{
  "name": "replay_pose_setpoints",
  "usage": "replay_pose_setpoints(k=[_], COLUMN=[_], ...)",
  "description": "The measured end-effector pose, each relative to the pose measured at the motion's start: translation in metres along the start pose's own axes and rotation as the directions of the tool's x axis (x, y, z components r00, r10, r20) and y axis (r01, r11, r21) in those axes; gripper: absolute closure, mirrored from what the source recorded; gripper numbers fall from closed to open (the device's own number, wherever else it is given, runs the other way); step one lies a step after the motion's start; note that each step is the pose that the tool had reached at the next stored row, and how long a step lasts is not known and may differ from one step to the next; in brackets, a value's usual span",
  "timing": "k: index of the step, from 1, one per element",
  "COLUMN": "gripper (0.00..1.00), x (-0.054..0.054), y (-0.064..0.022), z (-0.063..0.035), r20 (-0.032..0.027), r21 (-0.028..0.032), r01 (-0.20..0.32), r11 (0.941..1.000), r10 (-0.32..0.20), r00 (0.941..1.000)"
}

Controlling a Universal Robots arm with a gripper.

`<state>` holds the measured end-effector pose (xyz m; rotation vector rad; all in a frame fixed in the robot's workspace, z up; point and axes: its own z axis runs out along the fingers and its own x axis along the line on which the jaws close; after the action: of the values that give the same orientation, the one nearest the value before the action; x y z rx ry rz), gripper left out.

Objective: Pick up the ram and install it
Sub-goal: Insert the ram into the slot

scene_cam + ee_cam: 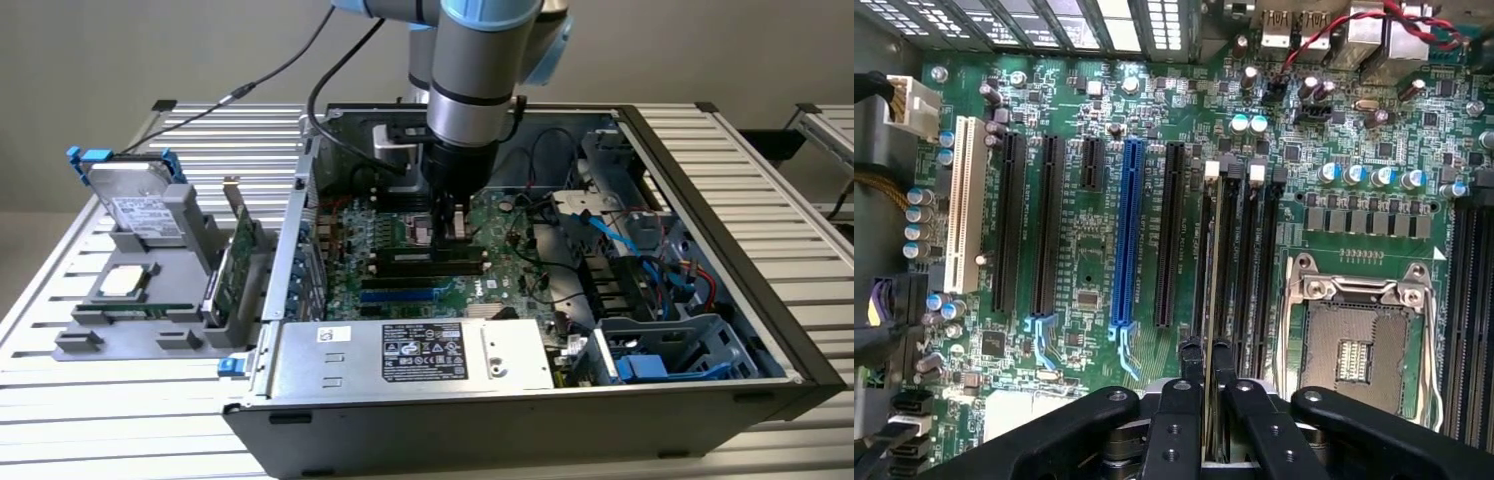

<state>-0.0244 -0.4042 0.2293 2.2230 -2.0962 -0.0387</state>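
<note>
The arm (474,60) reaches down into the open computer case (727,200), with the end effector (451,232) low over the motherboard (400,270). In the wrist view the end effector (1206,352) is drawn narrow, its two fingers (1190,362) pinching the ram (1210,290). The ram is seen edge-on, a thin strip running straight out from between the fingers. It lies along a black memory slot (1239,270) area directly beneath the end effector; whether it is seated there I cannot tell. The blue slot (1126,240) lies on one side of the end effector and the processor socket (1354,345) on the other. Well away from the end effector, toward the exterior view's left, a hard drive (134,200) and an expansion card (240,262) stand in a grey holder (100,330) on the counter (107,430).
</note>
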Motion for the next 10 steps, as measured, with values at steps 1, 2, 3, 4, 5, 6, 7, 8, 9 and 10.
replay_pose_setpoints(k=[1, 2, 3, 4, 5, 6, 7, 8, 9, 10], gripper=[0.86, 0.86, 0.86, 0.86, 0.86, 0.86, 0.86, 0.86, 0.86, 0.86], x=[0.0000, -0.0001, -0.0001, -0.0002, -0.0002, -0.0002, -0.0002, -0.0002, -0.0002, -0.0003], y=[-0.0001, -0.0002, -0.0002, -0.0003, -0.0004, -0.0004, -0.0004, -0.0004, -0.0004, -0.0004], z=[0.0009, 0.0019, 0.0030, 0.0040, 0.0050, 0.0056, 0.0059, 0.0060, 0.0060, 0.0062], r20=[-0.0014, -0.0026, -0.0032, -0.0037, -0.0042, -0.0049, -0.0055, -0.0061, -0.0066, -0.0069], r21=[-0.0001, -0.0001, -0.0001, -0.0002, -0.0001, -0.0002, -0.0003, -0.0004, -0.0005, -0.0004], r01=[0.000, 0.001, 0.001, 0.001, 0.001, 0.001, 0.001, 0.001, 0.001, 0.001], r11=[1.0000, 1.0000, 1.0000, 1.0000, 1.0000, 1.0000, 1.0000, 1.0000, 1.0000, 1.0000], r10=[0.000, -0.001, -0.001, -0.001, -0.001, -0.001, -0.001, -0.001, -0.001, -0.001], r00=[1.0000, 1.0000, 1.0000, 1.0000, 1.0000, 1.0000, 1.0000, 1.0000, 1.0000, 1.0000])
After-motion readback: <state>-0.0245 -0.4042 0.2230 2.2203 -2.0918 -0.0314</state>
